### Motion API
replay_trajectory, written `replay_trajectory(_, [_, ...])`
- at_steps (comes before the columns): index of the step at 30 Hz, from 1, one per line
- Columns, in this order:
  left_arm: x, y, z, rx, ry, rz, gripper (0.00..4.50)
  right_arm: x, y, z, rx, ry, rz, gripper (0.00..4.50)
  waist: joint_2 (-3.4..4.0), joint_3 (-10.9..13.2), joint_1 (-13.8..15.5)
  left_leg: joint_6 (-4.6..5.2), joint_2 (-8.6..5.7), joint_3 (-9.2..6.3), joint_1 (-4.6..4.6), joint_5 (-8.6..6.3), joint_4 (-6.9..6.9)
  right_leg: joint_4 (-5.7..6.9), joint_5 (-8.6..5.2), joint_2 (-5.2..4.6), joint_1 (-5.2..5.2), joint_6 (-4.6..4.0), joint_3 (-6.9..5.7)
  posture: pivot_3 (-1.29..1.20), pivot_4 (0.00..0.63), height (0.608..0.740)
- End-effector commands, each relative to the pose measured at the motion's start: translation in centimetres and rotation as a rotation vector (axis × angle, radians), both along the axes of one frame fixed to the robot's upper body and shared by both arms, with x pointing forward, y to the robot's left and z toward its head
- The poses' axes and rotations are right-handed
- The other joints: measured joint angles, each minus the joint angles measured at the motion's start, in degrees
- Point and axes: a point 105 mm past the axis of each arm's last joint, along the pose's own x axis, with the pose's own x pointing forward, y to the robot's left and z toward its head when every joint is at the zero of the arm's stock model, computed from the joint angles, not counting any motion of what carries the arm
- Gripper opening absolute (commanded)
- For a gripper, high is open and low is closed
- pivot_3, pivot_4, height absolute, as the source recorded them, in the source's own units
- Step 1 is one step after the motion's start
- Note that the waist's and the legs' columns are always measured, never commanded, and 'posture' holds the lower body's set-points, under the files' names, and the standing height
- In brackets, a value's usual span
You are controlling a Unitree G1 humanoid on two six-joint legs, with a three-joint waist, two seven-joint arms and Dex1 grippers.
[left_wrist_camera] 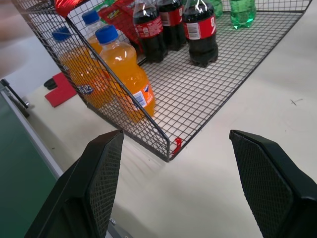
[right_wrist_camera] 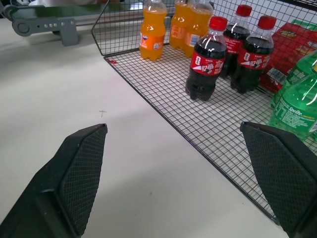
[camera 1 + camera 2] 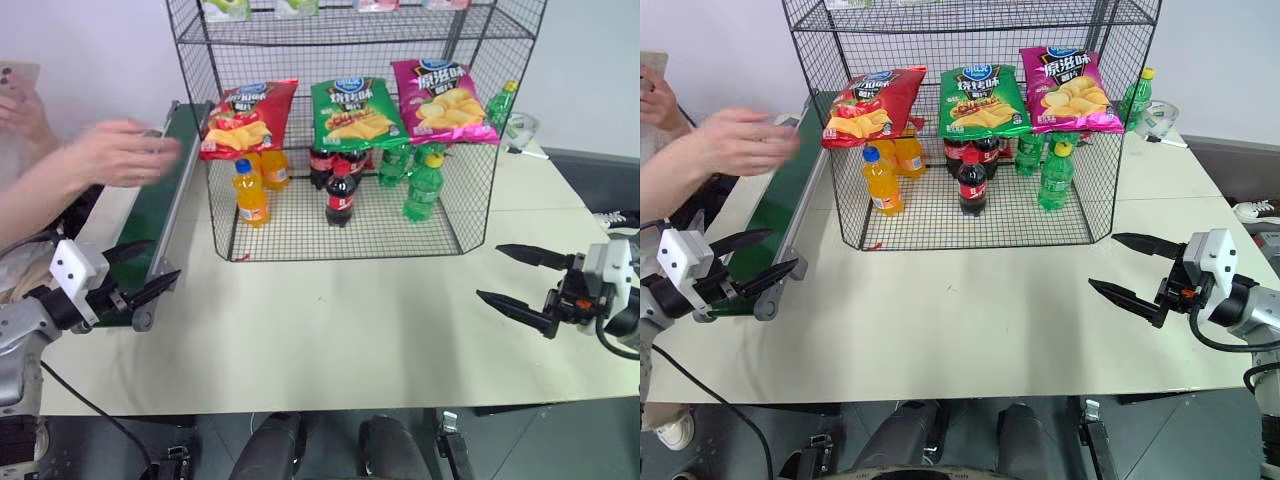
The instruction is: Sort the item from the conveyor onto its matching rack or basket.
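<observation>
Both hands wait spread apart, left hand [image 3: 140, 268] beside the conveyor [image 3: 150, 215]; best hold back until the person's hand [image 3: 120, 152] clears.

Black pointed tool fingers [image 3: 515, 306], white housings

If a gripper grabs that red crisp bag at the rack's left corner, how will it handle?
The red crisp bag looks puffed and glossy, so it is probably light, squashy and somewhat slippery. It leans at the corner of the black wire rack, overhanging the edge, so a nudge could likely tip it off. Its thin film would probably crumple under a hard pinch.
</observation>
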Motion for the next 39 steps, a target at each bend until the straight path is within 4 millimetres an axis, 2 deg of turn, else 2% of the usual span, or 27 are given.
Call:
replay_trajectory(1, [-0.3,-0.2,1.1,0.005,-0.053,-0.013,3.56,0.0,0.2,0.6,-0.001,-0.040,0.011,4.50,0.00,0.0,0.0,0.00,0.00,0.00,0.00,0.00,0.00,0.00,0.00,0.00,0.00,0.00,0.00,0.00,0.150,0.740])
replay_trajectory(22, [-1.2,-1.0,0.7,-0.040,-0.035,-0.039,3.56,0.2,0.7,0.7,0.017,-0.033,0.025,4.50,0.01,0.0,0.0,0.00,0.00,0.00,0.00,0.00,-0.03,-0.04,-0.01,0.00,0.00,-0.01,0.00,0.00,0.150,0.740])
replay_trajectory(30, [-1.5,-0.9,0.4,-0.039,-0.031,-0.023,3.56,-0.2,2.5,-0.1,0.027,-0.006,0.085,4.50,0.01,0.0,0.0,0.00,0.00,0.00,0.00,0.00,-0.17,-0.11,0.00,-0.01,-0.02,-0.01,0.00,0.00,0.150,0.740])
replay_trajectory(39, [-1.4,-0.6,0.1,-0.053,-0.025,0.011,3.56,0.2,2.5,-0.2,0.020,-0.012,0.076,4.50,0.01,0.0,0.0,0.00,0.00,0.00,0.01,0.00,-0.22,-0.23,0.00,0.00,0.00,-0.01,0.00,0.00,0.150,0.740])
